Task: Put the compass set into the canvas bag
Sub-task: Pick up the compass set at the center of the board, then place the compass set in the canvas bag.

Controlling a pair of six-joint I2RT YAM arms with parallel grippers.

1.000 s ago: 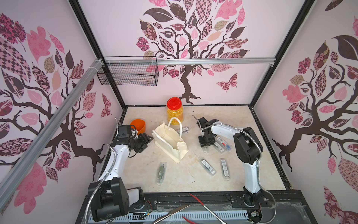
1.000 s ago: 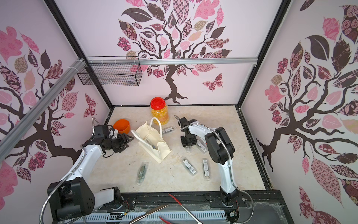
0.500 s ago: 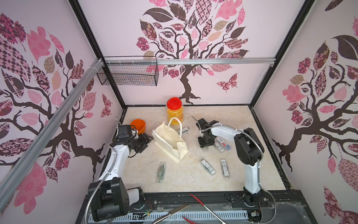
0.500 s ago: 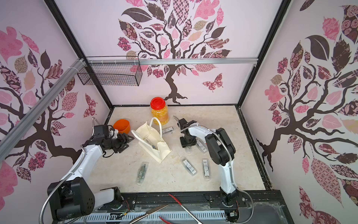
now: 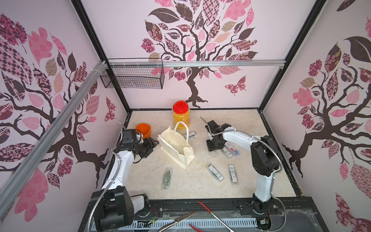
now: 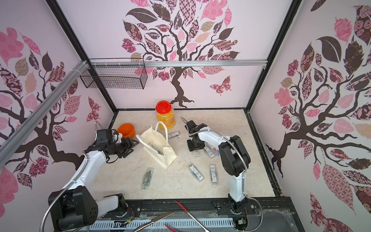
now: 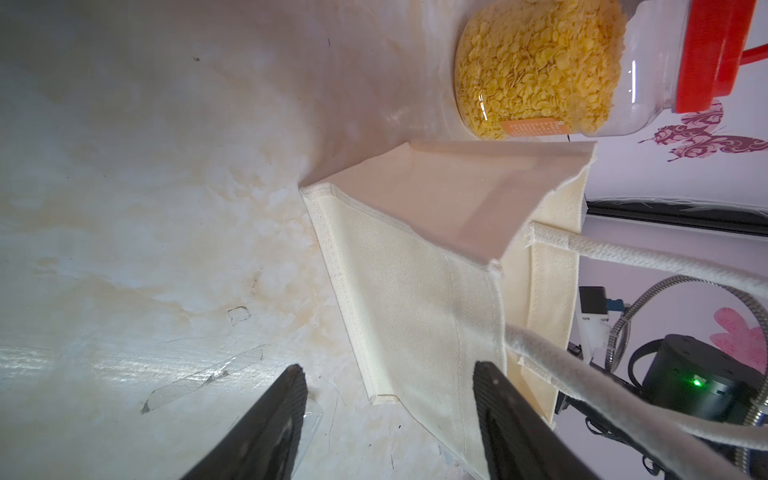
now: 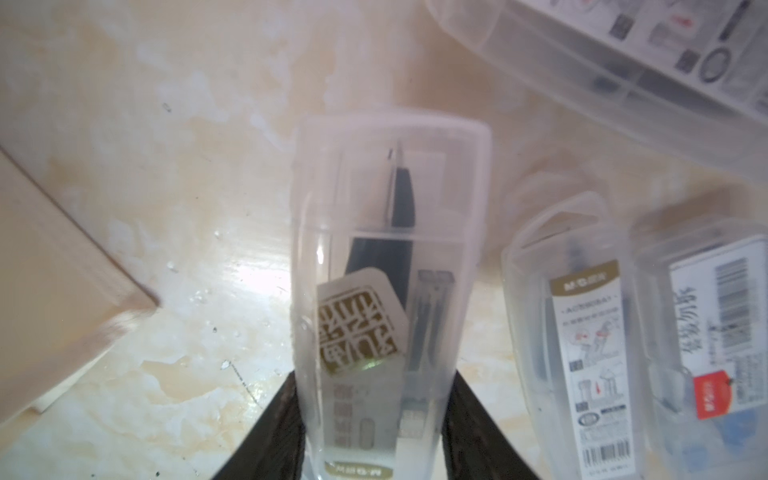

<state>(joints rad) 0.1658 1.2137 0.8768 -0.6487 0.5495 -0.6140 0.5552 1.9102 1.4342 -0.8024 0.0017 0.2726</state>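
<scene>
The cream canvas bag (image 5: 176, 148) (image 6: 158, 148) stands open at mid-table, and a clear case shows inside it (image 6: 155, 147). My left gripper (image 5: 153, 143) (image 7: 388, 368) is open just beside the bag's near-left end (image 7: 415, 270), with nothing between its fingers. To the right of the bag, my right gripper (image 5: 213, 147) (image 8: 374, 380) points down and is shut on a compass set (image 8: 386, 249), a clear plastic case with a dark compass inside. The case is held by one end, just clear of the table.
More clear compass cases lie around: one behind the bag (image 5: 189, 134), two beside my right gripper (image 5: 230, 149) (image 8: 582, 332), and three nearer the front (image 5: 167, 178) (image 5: 214, 172) (image 5: 232, 175). A red-lidded jar (image 5: 181, 115) and an orange cup (image 5: 143, 129) stand at the back.
The right gripper has risen a little, lifting its case. The left arm and the bag have not moved.
</scene>
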